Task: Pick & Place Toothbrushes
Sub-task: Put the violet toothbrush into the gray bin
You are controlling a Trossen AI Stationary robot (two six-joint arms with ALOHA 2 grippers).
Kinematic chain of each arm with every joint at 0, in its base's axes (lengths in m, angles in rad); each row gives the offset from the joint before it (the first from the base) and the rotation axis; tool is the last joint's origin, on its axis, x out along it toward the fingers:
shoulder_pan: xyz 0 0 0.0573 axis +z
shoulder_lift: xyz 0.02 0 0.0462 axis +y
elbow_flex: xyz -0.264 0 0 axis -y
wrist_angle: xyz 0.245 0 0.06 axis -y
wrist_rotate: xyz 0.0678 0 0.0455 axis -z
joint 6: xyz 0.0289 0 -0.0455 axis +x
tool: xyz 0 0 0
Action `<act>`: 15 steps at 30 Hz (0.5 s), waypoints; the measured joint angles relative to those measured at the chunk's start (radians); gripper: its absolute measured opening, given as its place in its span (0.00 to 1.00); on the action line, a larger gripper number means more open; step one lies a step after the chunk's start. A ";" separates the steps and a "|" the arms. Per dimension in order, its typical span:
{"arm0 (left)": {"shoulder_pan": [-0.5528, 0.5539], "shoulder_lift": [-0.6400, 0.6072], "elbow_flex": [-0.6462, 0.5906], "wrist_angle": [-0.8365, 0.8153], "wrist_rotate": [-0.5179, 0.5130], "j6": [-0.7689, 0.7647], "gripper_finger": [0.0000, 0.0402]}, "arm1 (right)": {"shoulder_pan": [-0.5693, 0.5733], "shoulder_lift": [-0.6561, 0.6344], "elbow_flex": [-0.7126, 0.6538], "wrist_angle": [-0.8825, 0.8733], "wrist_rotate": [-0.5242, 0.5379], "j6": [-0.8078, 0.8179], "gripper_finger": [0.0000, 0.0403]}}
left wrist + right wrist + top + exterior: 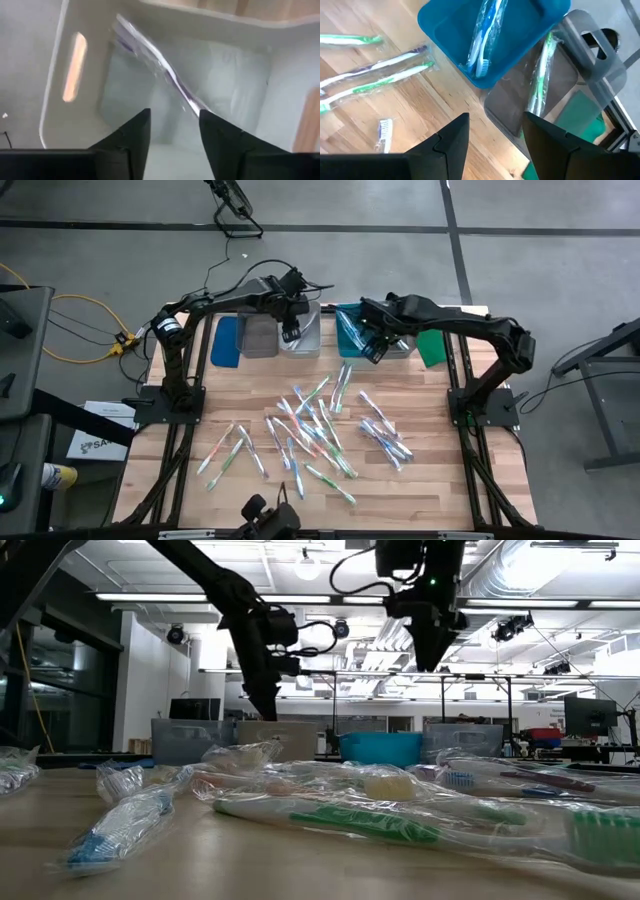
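Note:
Several wrapped toothbrushes (320, 430) lie scattered on the wooden table. My left gripper (172, 117) is open over the clear bin (303, 338) at the table's far edge. A purple toothbrush in its wrapper (160, 67) slants across the inside of that bin, below the fingers. My right gripper (495, 122) is open and empty above the near edges of the teal bin (490, 40) and the grey bin (555, 95). The teal bin holds blue toothbrushes (482, 35). The grey bin holds a green one (540, 80).
A row of containers stands along the far edge: a blue lid (227, 340), a grey bin (260, 335), the clear bin, the teal bin (350, 328), another grey bin (400, 345) and a green lid (432, 345). Loose toothbrushes (375, 75) lie near the teal bin.

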 joint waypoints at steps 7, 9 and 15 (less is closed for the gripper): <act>-0.032 -0.116 -0.061 0.080 -0.019 0.078 0.44 | 0.063 -0.126 -0.224 0.040 -0.014 0.089 0.44; -0.048 -0.174 -0.111 0.142 -0.019 0.100 0.42 | 0.094 -0.177 -0.303 0.045 -0.048 0.147 0.44; -0.091 -0.363 -0.385 0.363 -0.001 0.126 0.38 | 0.238 -0.302 -0.469 0.133 -0.121 0.322 0.44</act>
